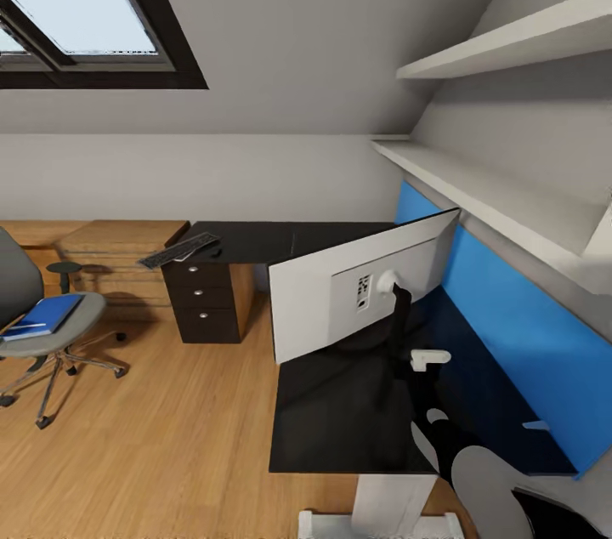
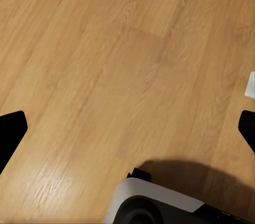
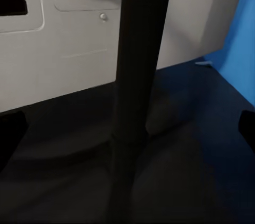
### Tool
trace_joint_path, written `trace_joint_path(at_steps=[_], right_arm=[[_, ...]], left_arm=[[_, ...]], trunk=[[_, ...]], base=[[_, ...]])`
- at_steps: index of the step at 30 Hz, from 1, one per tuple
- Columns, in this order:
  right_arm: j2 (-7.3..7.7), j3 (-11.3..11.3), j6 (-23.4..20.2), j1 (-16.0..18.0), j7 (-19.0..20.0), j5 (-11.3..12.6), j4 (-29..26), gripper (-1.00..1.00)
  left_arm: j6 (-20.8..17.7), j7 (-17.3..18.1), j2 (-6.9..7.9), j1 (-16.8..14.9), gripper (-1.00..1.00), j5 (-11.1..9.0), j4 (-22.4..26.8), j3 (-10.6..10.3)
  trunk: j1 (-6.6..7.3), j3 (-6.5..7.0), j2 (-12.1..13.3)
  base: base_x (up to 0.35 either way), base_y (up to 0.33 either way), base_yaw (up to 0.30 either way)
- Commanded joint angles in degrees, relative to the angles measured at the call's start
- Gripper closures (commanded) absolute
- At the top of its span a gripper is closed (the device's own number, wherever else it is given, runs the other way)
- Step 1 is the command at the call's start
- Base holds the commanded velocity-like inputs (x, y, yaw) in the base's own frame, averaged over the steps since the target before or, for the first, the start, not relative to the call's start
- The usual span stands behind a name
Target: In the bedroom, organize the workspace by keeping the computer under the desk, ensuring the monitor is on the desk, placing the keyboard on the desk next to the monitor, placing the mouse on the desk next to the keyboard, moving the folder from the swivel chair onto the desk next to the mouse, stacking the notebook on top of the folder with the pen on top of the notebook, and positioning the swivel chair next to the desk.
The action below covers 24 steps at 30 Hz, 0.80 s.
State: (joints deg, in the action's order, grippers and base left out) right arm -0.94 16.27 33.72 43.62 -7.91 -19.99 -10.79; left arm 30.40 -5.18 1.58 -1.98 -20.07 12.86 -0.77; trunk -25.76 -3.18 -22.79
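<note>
Head view: wide flat monitor point(image 1: 357, 288), white back toward the camera, black stand, sits on the near wing of the glossy black L-shaped desk point(image 1: 340, 420), screen facing away toward the room. Slim dark-grey keyboard point(image 1: 179, 250) lies on the far wing above the dark drawer unit point(image 1: 208, 301), tiny black mouse point(image 1: 216, 252) just beside it. Flat bright-blue folder point(image 1: 42, 316) rests on the seat of the grey swivel chair point(image 1: 51, 326), well apart from the desk.

Likely step: handling the monitor. To do it well, grip the stand post low, keep the panel upright, avoid tipping it against the blue wall panel point(image 1: 510, 326).

Right wrist view: right gripper point(image 3: 130, 128) fingers spread wide, the stand post between them, nothing pinched. Right arm reaches in from the lower right, levelled at the post.

Left wrist view: left gripper point(image 2: 133, 128) spread, empty, pointing down at the wood-plank floor point(image 2: 106, 49).
</note>
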Motion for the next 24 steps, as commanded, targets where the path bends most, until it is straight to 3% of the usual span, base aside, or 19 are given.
trace_joint_path(at_steps=[1, 11, 24], right_arm=[[-0.04, 0.3, 0.1, 0.1, -0.4, -0.6, 0.1, -1.00], [-0.11, 0.2, 0.0, 0.1, -0.4, -0.6, 0.1, -1.00], [-0.25, 0.2, 0.1, 0.1, -0.5, -0.5, 0.1, -1.00]], left_arm=[[0.1, -0.4, 0.00, 0.0, -1.00, 0.2, 0.0, -0.1], [0.0, -0.4, 0.00, 0.0, -1.00, 0.2, 0.0, -0.1], [-0.1, -0.4, 0.00, 0.0, -1.00, 0.1, 0.0, 0.0]], trunk=[[-0.03, -0.13, -0.1], [-0.03, -0.13, -0.1], [-0.03, -0.13, -0.1]], base=[[-0.068, 0.022, 0.000], [-0.011, 0.004, 0.000], [-0.243, 0.234, 0.000]])
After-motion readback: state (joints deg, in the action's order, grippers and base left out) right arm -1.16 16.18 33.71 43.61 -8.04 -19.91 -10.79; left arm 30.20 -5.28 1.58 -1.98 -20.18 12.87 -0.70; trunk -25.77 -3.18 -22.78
